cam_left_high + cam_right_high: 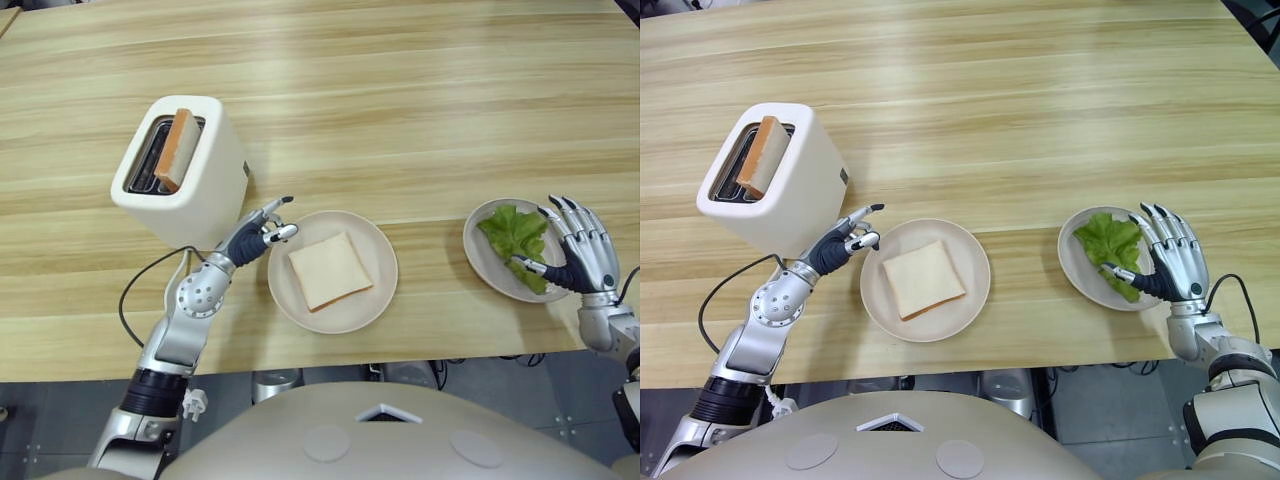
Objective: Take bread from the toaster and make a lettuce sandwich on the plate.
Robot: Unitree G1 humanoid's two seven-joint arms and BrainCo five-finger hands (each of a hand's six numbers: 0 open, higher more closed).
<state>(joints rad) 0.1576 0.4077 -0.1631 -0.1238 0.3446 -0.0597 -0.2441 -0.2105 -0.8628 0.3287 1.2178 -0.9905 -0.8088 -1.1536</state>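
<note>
Lettuce (512,235) on the side dish (474,262) looks limp, light and easy to tear, so I'd pinch its near edge; my right hand (585,255) is spread open beside it, contact unclear. One bread slice (330,270) lies on the plate (378,297), the other (178,150) stands in the toaster (205,185) with its lower half hidden. The left hand (250,238) is partly closed and empty

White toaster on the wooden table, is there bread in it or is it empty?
Not empty: one browned bread slice stands in a slot of the white toaster, sticking up above its top.
</note>
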